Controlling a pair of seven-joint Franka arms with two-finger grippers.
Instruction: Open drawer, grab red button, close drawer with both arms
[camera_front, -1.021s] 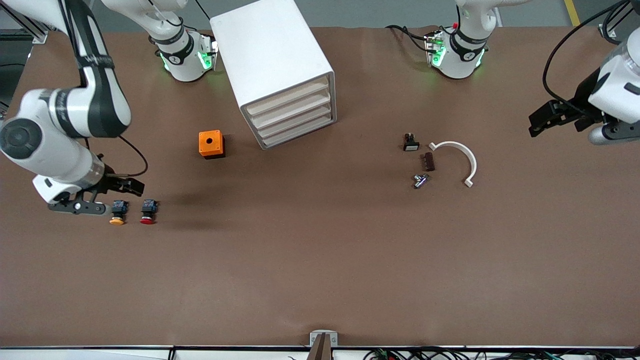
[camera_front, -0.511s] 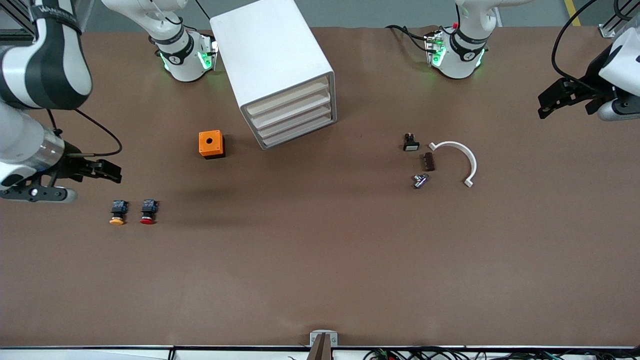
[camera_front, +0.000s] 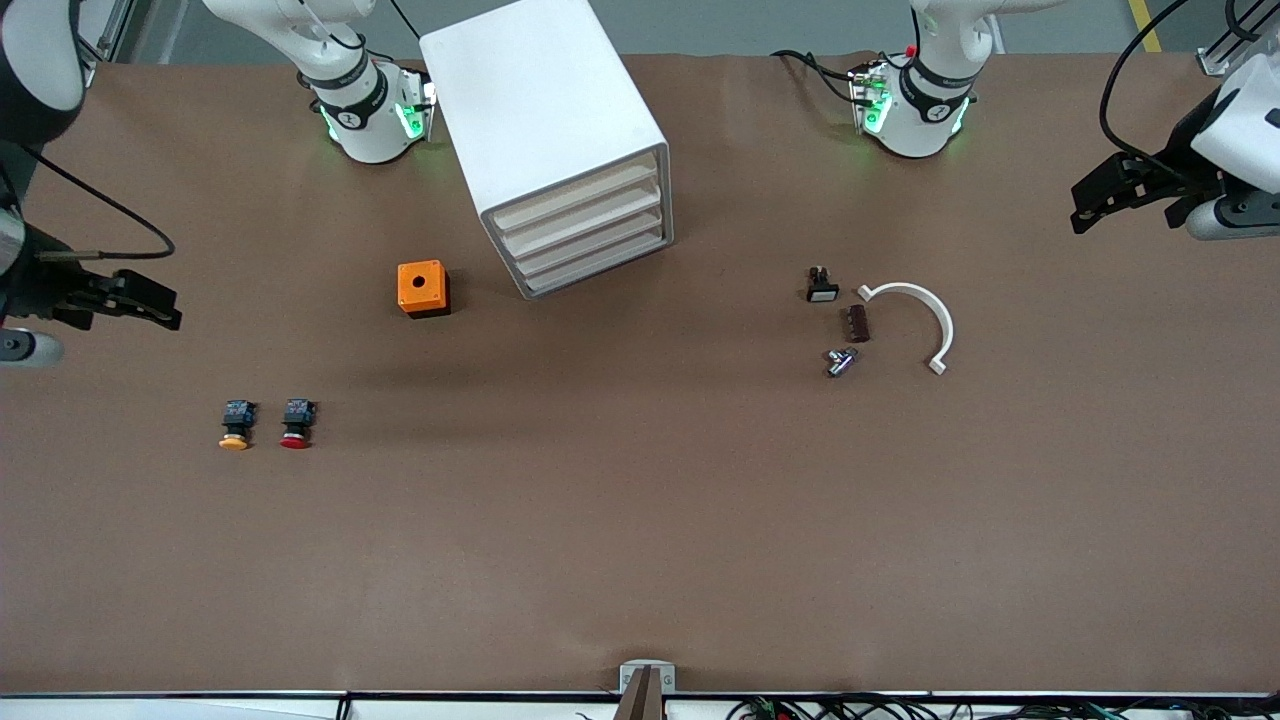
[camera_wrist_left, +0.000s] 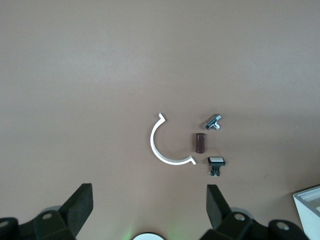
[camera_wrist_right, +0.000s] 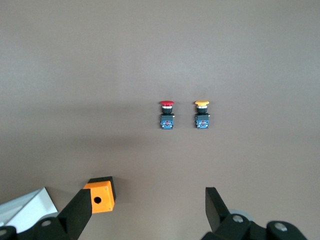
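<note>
All four drawer fronts of the cabinet sit flush, so the drawer is not yet opened. Both arms hang raised at the ends of the surface, apparently waiting. The right pincer, fingers apart, is empty; the button lies on the surface near it, beside the yellow-capped button. The left pincer, fingers also apart, hangs over the left arm's end, well apart from both.

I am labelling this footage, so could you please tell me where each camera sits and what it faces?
Front view: high across the table, facing both arm bases and the cabinet.
Left wrist view: looks down past the open left claw at the white curved piece.
Right wrist view: looks down past the open right claw at the red button, shared with front.
</note>
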